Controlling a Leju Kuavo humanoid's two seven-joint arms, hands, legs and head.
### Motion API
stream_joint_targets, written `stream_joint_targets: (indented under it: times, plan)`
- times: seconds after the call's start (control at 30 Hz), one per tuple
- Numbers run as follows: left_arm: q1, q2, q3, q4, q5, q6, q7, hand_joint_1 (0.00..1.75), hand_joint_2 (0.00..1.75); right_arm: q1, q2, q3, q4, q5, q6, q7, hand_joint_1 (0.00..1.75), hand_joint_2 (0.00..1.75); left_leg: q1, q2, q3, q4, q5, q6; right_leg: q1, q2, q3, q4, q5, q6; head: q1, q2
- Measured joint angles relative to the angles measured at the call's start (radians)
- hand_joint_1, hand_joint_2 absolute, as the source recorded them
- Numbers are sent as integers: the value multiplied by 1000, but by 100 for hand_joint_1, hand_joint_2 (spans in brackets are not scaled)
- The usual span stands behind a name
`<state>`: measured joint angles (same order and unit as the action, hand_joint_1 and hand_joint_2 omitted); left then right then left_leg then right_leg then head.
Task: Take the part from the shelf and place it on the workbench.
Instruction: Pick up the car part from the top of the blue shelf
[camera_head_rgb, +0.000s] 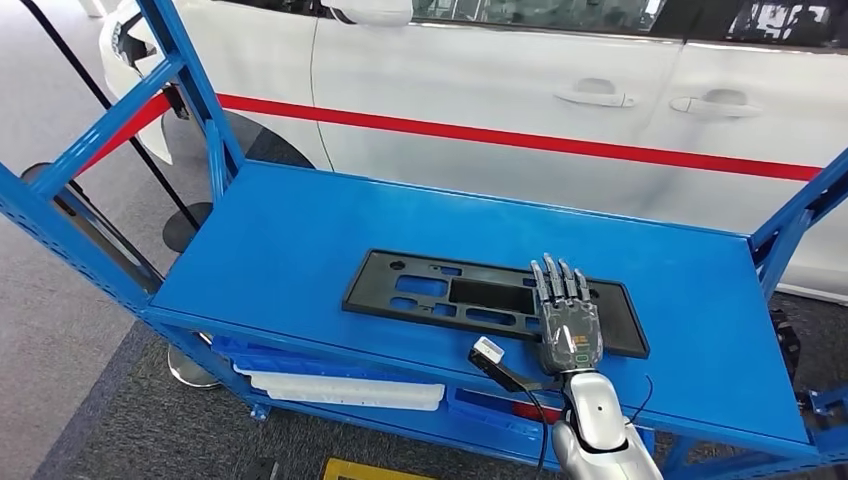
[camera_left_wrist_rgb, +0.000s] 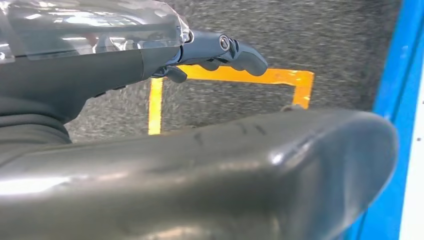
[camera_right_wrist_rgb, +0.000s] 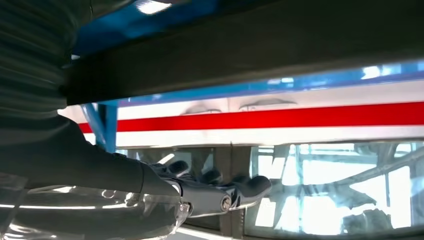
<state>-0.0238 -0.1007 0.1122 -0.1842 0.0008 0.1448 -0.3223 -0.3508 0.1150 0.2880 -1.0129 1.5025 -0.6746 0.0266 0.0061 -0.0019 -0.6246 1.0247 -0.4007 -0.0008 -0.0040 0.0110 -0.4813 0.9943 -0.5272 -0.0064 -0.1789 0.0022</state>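
A flat black plastic part (camera_head_rgb: 440, 290), long with several cut-outs, lies on the top deck of the blue shelf (camera_head_rgb: 280, 240). My right hand (camera_head_rgb: 568, 320) reaches over the shelf's front edge. Its fingers (camera_head_rgb: 560, 282) are stretched flat and side by side above the right portion of the part, closed around nothing. In the right wrist view the same hand (camera_right_wrist_rgb: 210, 192) shows straight fingers. My left hand (camera_left_wrist_rgb: 220, 50) hangs beside the shelf above the floor, fingers loosely extended and holding nothing.
A white car (camera_head_rgb: 500, 90) with a red stripe stands close behind the shelf. Blue uprights (camera_head_rgb: 70, 230) (camera_head_rgb: 800, 215) frame both ends. White parts (camera_head_rgb: 340, 390) lie on the lower level. A cable with a white-tagged plug (camera_head_rgb: 490, 355) sits by my right wrist. Yellow tape (camera_left_wrist_rgb: 235, 75) marks the floor.
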Motion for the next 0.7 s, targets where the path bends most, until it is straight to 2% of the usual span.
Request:
stream_joint_targets:
  times: [0.07,0.1,0.13,0.2,0.23,0.27,0.3,0.33,0.37,0.4,0.43,0.47,0.5,0.57,0.63,0.67,0.7]
  plan:
    - [-2,0,0,0,0,0,0,0,0,-6,0,0,1,0,-4,0,0,175,0,-1,11,-11,-16,12,1,1,4,9,0,11,0,0]
    - [-1,0,0,0,0,0,0,0,0,-8,0,0,2,1,-4,1,17,175,2,-1,22,-16,-20,18,0,0,1,28,1,15,0,0]
    - [-1,0,0,0,0,1,0,0,0,-10,0,0,3,5,-6,4,60,175,3,-1,33,-19,-24,23,-1,-2,-14,60,-3,20,0,0]
    - [-2,0,0,0,0,3,2,0,0,-15,0,0,10,17,-5,19,147,175,5,-1,51,-23,-31,30,-4,-5,-82,171,-36,29,1,0]
    - [-3,0,0,0,0,4,2,0,0,-18,0,0,17,22,1,28,175,175,5,-2,57,-23,-37,32,-5,-5,-128,231,-62,33,1,0]
    - [-3,0,0,0,0,5,2,0,0,-20,0,0,26,27,10,36,175,175,5,-3,63,-23,-44,32,-6,-5,-170,275,-83,35,1,0]
    - [-3,0,0,0,0,6,2,0,0,-23,0,0,34,30,20,42,175,175,5,-4,71,-23,-52,32,-7,-5,-199,293,-89,37,1,0]
    - [-1,0,0,0,0,7,2,0,0,-27,0,0,43,33,28,45,175,175,5,-4,81,-23,-59,31,-8,-6,-210,277,-70,36,1,0]
    - [-1,0,0,0,0,7,2,0,0,-33,0,0,51,35,33,45,175,175,5,-5,92,-23,-68,29,-9,-6,-206,228,-28,34,1,0]
    - [0,-1,0,1,0,8,2,0,0,-39,0,0,60,35,35,44,175,175,5,-5,102,-23,-76,26,-8,-6,-190,159,30,28,1,0]
    - [-1,-1,0,1,0,9,1,0,0,-45,0,0,70,31,35,40,175,175,4,-6,112,-23,-84,22,-5,-6,-175,99,72,22,1,0]
    - [-3,-2,0,1,1,10,0,0,0,-52,0,0,81,23,33,34,175,175,4,-6,117,-22,-92,16,-2,-7,-164,56,99,15,1,0]
    - [-4,-2,1,1,1,11,-1,0,0,-58,1,0,91,9,30,25,175,175,3,-6,120,-22,-97,9,2,-7,-160,33,113,8,1,0]
    - [-6,-2,1,1,2,16,-1,0,0,-73,3,0,108,-31,19,3,175,175,2,-6,124,-16,-100,-5,5,-6,-156,28,112,-5,2,0]
    - [-5,-2,1,1,2,20,-1,0,0,-89,7,0,121,-78,8,-18,175,175,4,-5,123,9,-115,-15,2,-7,-143,21,114,-17,2,0]
    - [-6,-2,1,1,2,22,-1,0,0,-96,8,0,127,-101,3,-28,175,175,5,-4,108,42,-136,-17,1,-7,-136,18,112,-22,2,0]
    - [-8,-2,2,1,2,23,-1,0,0,-101,9,0,133,-124,-2,-38,175,175,7,-4,80,95,-165,-19,1,-8,-133,17,110,-27,2,0]
